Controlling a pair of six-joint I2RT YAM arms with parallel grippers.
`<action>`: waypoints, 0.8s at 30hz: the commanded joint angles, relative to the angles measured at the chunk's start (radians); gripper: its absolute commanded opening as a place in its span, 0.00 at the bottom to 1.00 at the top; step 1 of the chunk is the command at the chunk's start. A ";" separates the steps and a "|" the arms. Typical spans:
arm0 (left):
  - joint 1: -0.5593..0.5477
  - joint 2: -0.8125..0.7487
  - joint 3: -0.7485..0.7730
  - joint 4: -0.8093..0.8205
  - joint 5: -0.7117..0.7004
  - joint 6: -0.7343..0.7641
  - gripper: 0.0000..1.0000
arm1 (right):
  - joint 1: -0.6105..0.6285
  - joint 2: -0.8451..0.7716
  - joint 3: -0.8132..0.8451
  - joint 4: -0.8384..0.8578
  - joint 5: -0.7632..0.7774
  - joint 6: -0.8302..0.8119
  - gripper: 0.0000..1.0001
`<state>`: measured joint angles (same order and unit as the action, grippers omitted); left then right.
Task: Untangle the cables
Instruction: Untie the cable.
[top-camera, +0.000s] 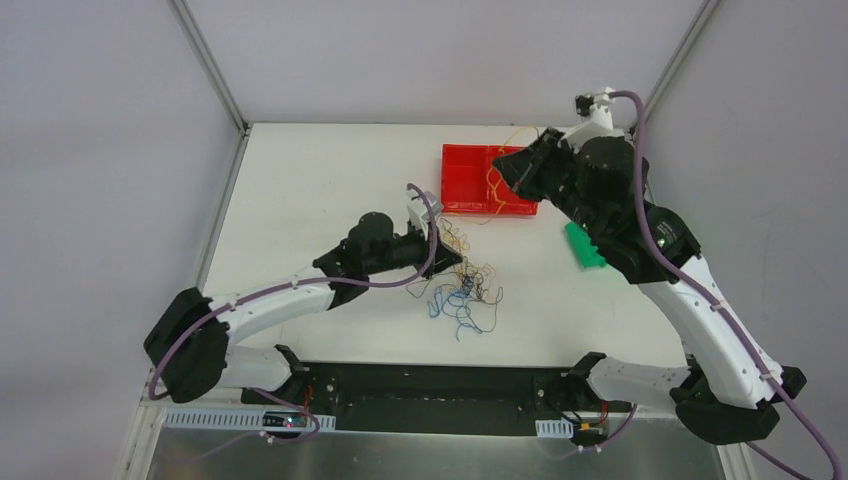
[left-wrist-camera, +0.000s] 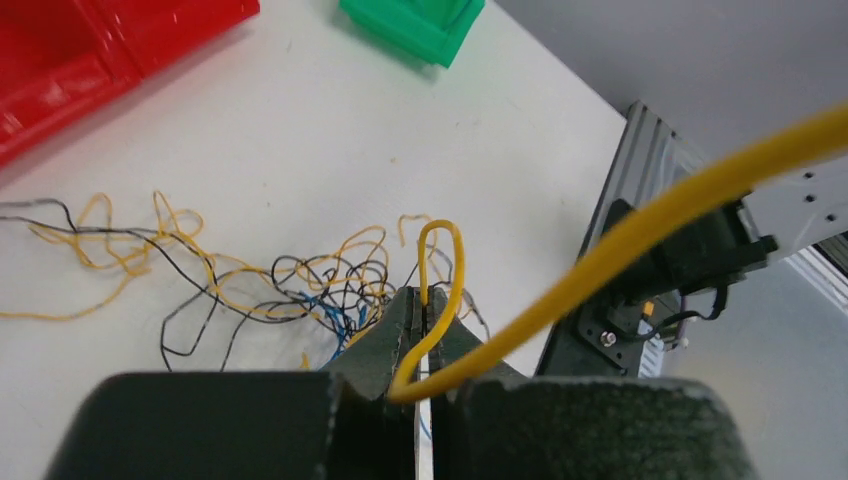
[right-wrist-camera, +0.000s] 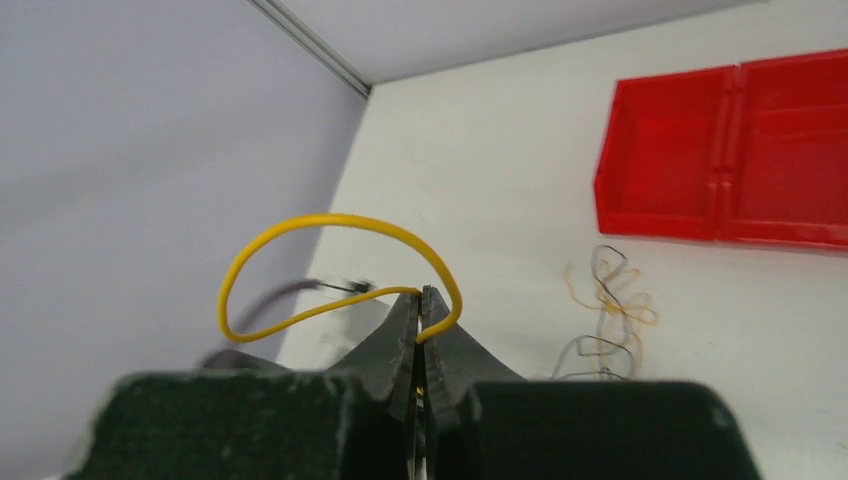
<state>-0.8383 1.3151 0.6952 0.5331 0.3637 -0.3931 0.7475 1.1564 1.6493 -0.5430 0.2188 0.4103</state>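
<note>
Pinching a yellow strand (left-wrist-camera: 446, 240), L gripper (left-wrist-camera: 428, 305) is fully closed at the left edge of the cables (top-camera: 462, 288), a loose yellow, blue & dark clump at mid-table (top-camera: 320, 180). Red tray (top-camera: 466, 180) lies beyond. R gripper (right-wrist-camera: 421, 300), up over the tray's right end, is closed too, clamping a yellow wire loop (right-wrist-camera: 330, 222). Green tray (top-camera: 583, 247) sits by R arm.

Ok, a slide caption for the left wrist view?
Left gripper pinches a loop of yellow cable beside the tangled cables on the white table, red tray beyond.
</note>
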 joint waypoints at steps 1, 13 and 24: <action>-0.007 -0.135 0.200 -0.333 -0.064 0.143 0.00 | -0.009 -0.097 -0.217 0.022 0.045 -0.098 0.00; -0.008 -0.078 0.593 -0.681 -0.039 0.126 0.00 | -0.009 -0.318 -0.725 0.374 -0.373 -0.217 0.01; -0.008 -0.006 0.646 -0.687 0.022 0.029 0.00 | -0.009 -0.312 -0.811 0.525 -0.418 -0.271 0.11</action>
<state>-0.8387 1.3113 1.2823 -0.1604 0.3370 -0.3149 0.7399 0.8410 0.8364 -0.1383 -0.1711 0.1802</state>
